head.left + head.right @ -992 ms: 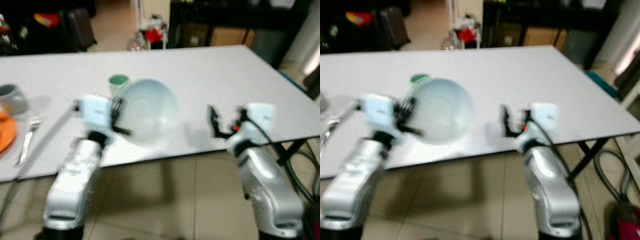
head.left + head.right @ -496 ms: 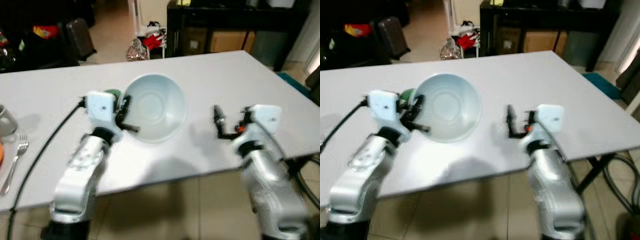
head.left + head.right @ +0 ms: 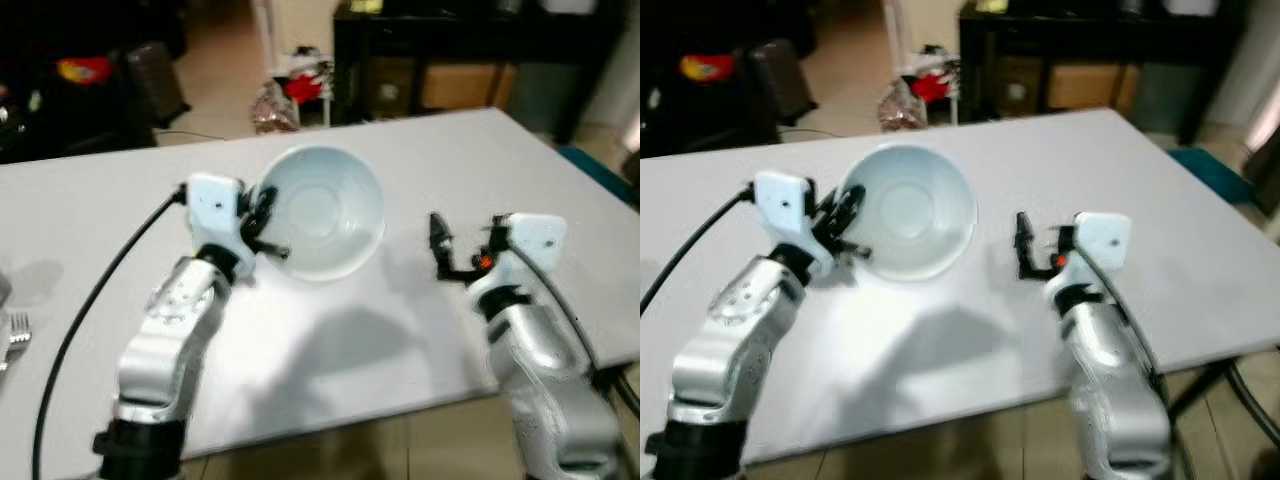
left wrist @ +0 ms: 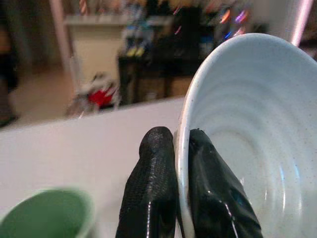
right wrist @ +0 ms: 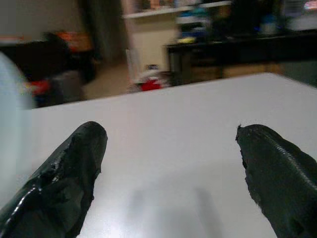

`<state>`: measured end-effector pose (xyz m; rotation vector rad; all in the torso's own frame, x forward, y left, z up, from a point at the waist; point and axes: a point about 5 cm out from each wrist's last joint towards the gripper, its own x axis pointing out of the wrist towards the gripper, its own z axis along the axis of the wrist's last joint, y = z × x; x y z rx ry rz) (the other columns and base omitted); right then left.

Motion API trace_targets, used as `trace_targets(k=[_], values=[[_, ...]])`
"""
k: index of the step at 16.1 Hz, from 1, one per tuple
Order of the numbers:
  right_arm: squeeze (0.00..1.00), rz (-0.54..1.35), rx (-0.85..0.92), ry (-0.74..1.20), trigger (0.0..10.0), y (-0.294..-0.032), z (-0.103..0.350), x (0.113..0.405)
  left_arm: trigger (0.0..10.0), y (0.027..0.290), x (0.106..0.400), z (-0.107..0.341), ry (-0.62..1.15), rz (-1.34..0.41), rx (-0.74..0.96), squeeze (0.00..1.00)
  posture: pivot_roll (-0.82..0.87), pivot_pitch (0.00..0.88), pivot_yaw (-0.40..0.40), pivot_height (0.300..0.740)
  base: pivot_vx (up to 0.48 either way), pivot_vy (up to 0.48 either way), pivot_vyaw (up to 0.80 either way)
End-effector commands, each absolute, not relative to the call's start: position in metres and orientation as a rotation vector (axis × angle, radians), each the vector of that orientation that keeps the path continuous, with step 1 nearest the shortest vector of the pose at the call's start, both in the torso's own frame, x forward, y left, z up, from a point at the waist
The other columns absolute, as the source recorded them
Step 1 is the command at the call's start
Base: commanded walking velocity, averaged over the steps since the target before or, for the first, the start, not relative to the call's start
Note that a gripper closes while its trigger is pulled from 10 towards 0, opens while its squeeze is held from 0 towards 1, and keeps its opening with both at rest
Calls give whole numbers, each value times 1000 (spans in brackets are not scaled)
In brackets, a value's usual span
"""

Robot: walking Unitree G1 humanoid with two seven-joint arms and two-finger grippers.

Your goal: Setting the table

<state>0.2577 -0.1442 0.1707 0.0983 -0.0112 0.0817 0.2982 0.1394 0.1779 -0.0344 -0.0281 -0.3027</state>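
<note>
A pale blue bowl (image 3: pixel 325 210) hangs tilted on its side well above the white table (image 3: pixel 330 340), its opening turned toward me. My left gripper (image 3: pixel 272 228) is shut on the bowl's left rim; in the left wrist view one finger (image 4: pixel 156 188) lies outside the rim and the other inside. A green cup (image 4: pixel 47 215) stands on the table close by that gripper. To the right of the bowl my right gripper (image 3: pixel 438 245) is held open over bare tabletop, its fingers (image 5: pixel 74 163) wide apart with nothing between them.
A fork (image 3: pixel 15 338) lies at the table's far left. A black cable (image 3: pixel 100 290) trails from my left arm. Beyond the table stand dark furniture (image 3: pixel 450 60) and red clutter (image 3: pixel 305 65) on the floor. The table's right edge (image 3: pixel 600 190) runs close to my right arm.
The view has moved closer over the table, and the orange plate and mug have slid out on the left. My left arm has carried the bowl farther over the table. The right gripper stays open.
</note>
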Motion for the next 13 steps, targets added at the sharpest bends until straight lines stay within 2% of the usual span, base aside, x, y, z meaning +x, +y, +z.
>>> trace_targets(k=[1,3,6,12,13], values=[[0,74,89,-20,10000,-148,173,257,10000,131,309,180,-2,-348,-68,0,-46,0,66,740,0,0,0],[0,75,84,-25,10000,-149,175,257,10000,125,325,178,52,-383,-143,0,-54,0,70,740,0,0,0],[0,81,74,-41,10000,-152,178,251,10000,116,360,173,155,-340,-269,0,-84,0,101,740,0,0,0],[0,96,40,-62,10000,-162,185,248,10000,108,381,155,288,-266,-275,0,-108,2,117,740,0,0,0],[0,142,36,-60,10000,-158,187,248,10000,104,387,149,331,-222,-328,0,-111,7,117,740,0,0,0]])
